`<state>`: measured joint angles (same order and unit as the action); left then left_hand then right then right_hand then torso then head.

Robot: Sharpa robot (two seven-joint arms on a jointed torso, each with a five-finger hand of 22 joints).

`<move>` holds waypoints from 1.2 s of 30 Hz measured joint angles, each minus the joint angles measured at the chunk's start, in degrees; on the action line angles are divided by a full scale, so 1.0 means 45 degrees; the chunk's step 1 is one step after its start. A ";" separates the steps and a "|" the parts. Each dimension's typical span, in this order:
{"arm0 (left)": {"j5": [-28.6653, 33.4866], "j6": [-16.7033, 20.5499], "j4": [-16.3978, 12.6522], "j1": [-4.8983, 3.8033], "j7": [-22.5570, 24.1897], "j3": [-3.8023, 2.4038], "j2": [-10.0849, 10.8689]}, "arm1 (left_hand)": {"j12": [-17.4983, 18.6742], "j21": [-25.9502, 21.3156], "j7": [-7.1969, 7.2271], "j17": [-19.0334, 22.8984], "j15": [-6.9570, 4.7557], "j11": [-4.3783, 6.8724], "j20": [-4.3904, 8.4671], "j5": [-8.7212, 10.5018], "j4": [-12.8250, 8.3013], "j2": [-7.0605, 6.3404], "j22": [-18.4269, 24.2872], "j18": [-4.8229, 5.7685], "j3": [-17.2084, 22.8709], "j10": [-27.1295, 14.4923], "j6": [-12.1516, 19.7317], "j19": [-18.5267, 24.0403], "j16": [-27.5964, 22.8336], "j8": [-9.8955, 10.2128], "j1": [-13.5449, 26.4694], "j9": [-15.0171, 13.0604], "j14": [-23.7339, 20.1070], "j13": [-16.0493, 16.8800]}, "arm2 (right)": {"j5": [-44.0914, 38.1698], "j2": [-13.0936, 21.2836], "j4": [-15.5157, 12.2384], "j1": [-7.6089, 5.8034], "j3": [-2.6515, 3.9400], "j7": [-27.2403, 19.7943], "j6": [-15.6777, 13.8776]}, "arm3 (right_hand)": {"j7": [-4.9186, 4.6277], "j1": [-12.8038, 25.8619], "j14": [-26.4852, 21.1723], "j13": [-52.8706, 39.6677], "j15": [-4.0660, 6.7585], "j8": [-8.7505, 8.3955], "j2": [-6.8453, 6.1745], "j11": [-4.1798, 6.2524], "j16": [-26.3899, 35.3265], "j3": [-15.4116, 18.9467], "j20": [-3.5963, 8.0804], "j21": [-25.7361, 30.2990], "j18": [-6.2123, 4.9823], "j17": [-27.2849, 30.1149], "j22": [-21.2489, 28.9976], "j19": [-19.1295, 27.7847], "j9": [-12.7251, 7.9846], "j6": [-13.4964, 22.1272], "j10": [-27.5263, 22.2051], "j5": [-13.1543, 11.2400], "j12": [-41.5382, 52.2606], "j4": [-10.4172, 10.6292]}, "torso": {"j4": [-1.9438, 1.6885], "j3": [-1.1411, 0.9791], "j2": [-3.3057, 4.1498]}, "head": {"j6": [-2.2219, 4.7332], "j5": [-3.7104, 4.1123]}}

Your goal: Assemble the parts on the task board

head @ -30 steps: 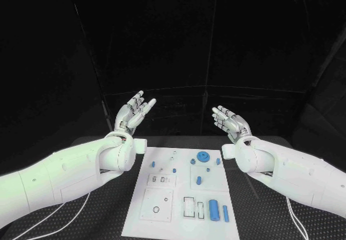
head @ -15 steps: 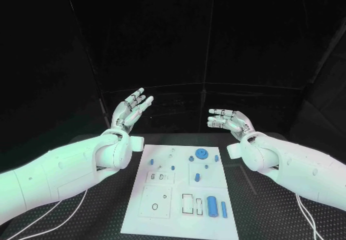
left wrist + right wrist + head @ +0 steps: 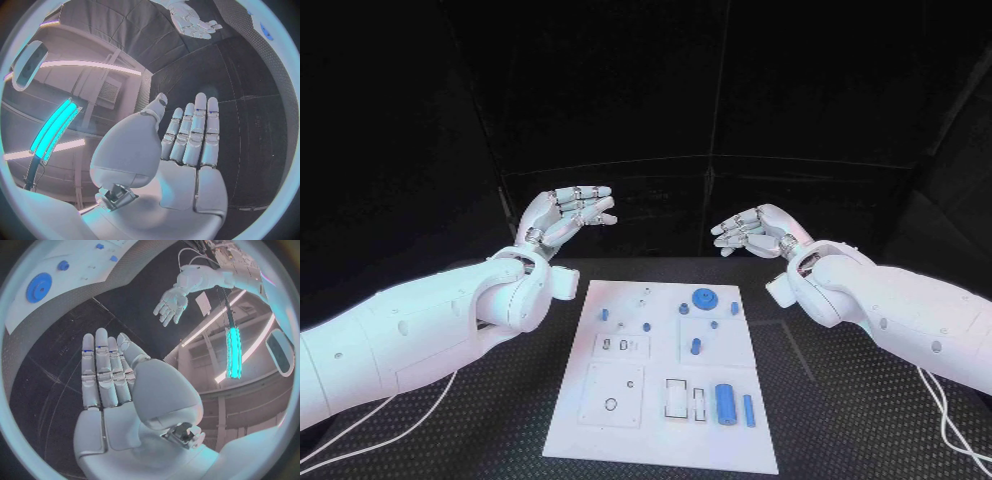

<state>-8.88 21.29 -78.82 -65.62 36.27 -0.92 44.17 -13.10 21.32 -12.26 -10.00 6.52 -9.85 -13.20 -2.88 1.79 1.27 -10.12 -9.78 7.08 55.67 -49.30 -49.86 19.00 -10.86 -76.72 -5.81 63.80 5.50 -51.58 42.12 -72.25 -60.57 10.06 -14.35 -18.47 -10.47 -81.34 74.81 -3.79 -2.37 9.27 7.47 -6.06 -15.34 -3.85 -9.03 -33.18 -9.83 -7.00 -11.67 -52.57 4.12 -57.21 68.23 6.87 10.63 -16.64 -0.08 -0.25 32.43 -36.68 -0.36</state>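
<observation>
Both hands [image 3: 568, 216] [image 3: 754, 232] empty above task board [image 3: 661, 440].

I see the board [image 3: 661, 400] mid-table [image 3: 848, 420], parts [image 3: 726, 402] on it, left hand [image 3: 567, 215] and right hand [image 3: 754, 232] raised behind it, apart.

No text, label, brand, number or sign can be read in any of the views. On the task board [image 3: 589, 425] only outlined shapes, recesses and small blue parts [image 3: 726, 402] are seen, and no lettering can be made out on it. Small blue marks can be made out on fingers of the right hand [image 3: 754, 231].
</observation>
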 measured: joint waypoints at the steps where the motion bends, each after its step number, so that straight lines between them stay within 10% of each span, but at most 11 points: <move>1: -0.0106 -0.0044 -0.0108 -0.0076 -0.0044 0.0120 0.0078 | 0.0000 0.0147 -0.0051 -0.0110 -0.0138 0.0098 0.0124 0.0000 -0.0043 0.0013 -0.0056 0.0002 0.0041 0.0270 -0.0220 -0.0278 0.0144 -0.0044 -0.0063 -0.0009 0.0363 0.0000 | -0.0494 0.0009 -0.0064 -0.0052 -0.0002 0.0126 0.0037 | 0.0083 0.0050 0.0453 0.0001 0.0139 0.0001 -0.0052 0.0100 -0.0186 -0.0034 0.0155 -0.0368 0.0001 -0.0148 -0.0189 -0.0266 0.0000 -0.0164 0.0273 0.0000 0.0000 0.0034 | -0.0002 -0.0001 0.0031 | 0.0002 0.0017; 8: -0.0660 -0.0279 -0.1219 -0.0750 -0.0346 0.1056 0.0784 | 0.0294 0.0555 0.0063 -0.0600 -0.0470 0.0374 0.0542 0.0000 -0.0224 0.0038 -0.0213 0.0002 0.0083 0.1075 -0.0790 -0.0987 0.0509 0.0004 -0.0187 0.0032 0.1185 -0.0171 | -0.3917 0.0060 -0.0625 -0.0504 -0.0005 0.1102 0.0441 | 0.0320 0.0325 0.1987 0.0000 0.0617 -0.0305 -0.0326 0.0460 -0.1283 -0.0229 0.0798 -0.2099 0.0002 -0.1238 -0.1122 -0.1054 -0.0061 -0.0606 0.0946 0.0000 -0.0564 0.0041 | -0.0040 0.0012 0.0364 | -0.0039 0.0101; 14: -0.0769 -0.0408 -0.2381 -0.1179 -0.0518 0.1446 0.1369 | 0.0543 0.0555 0.0024 -0.0732 -0.0377 0.0341 0.0499 0.0000 -0.0186 -0.0039 -0.0175 0.0002 0.0046 0.1108 -0.0829 -0.0943 0.0420 0.0132 -0.0111 0.0115 0.1092 -0.0272 | -0.6463 -0.0090 -0.1100 -0.0675 -0.0003 0.2110 0.0938 | 0.0264 0.0788 0.2016 0.0055 0.0587 -0.0749 -0.0538 0.0245 -0.2071 -0.0494 0.0843 -0.2788 0.0002 -0.2069 -0.1503 -0.1161 -0.0091 -0.0552 0.0559 0.0491 -0.1383 0.0096 | -0.0087 0.0052 0.0692 | -0.0035 0.0151; 33: -0.0272 -0.0555 -0.3283 -0.1526 -0.0821 0.1607 0.1826 | 0.0893 0.0501 0.0004 -0.1029 -0.0469 0.0370 0.0489 0.0000 -0.0225 -0.0049 -0.0131 0.0003 -0.0059 0.1261 -0.0913 -0.0932 0.0303 0.0393 -0.0003 0.0201 0.1087 -0.0324 | -1.0775 -0.0562 -0.1691 -0.0715 -0.0046 0.4318 0.2302 | 0.0392 0.1465 0.2051 0.0056 0.0411 -0.1226 -0.1145 0.0006 -0.5908 -0.0987 0.0671 -0.3984 0.0004 -0.4991 -0.2019 -0.1708 -0.0064 0.0928 -0.1610 0.0329 -0.1589 0.0275 | -0.0153 0.0176 0.1648 | 0.0007 0.0278; 36: -0.0238 -0.0555 -0.3325 -0.1537 -0.0841 0.1607 0.1821 | 0.0987 0.0501 0.0016 -0.1079 -0.0448 0.0324 0.0522 0.0000 -0.0224 -0.0049 -0.0132 0.0004 -0.0059 0.1307 -0.0925 -0.0965 0.0304 0.0428 -0.0002 0.0215 0.1164 -0.0324 | -1.0999 -0.0562 -0.1775 -0.0743 -0.0319 0.4441 0.2424 | 0.0392 0.1453 0.2051 0.0056 0.0412 -0.1225 -0.1158 0.0007 -0.6958 -0.1155 0.0669 -0.4210 0.0004 -0.5978 -0.2125 -0.1744 -0.0060 0.0927 -0.1609 0.0525 -0.1589 0.0245 | -0.0149 0.0188 0.1758 | 0.0004 0.0303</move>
<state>-9.95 18.79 -93.78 -72.54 32.48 6.31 52.36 -8.65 23.58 -12.19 -14.86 4.50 -8.39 -10.85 -2.87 0.78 1.05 -10.72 -9.76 6.81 61.55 -53.46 -54.20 20.36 -8.94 -76.74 -4.84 69.04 4.05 -101.07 39.59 -80.23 -63.91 8.62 5.63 -7.56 -8.70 -74.80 84.04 -3.54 -0.52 3.76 2.26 -6.03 -46.65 -9.05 -6.02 -52.12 -9.81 -33.90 -21.24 -60.42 3.86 -53.04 60.99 9.23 3.48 -15.54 -0.75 0.59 40.34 -36.66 1.00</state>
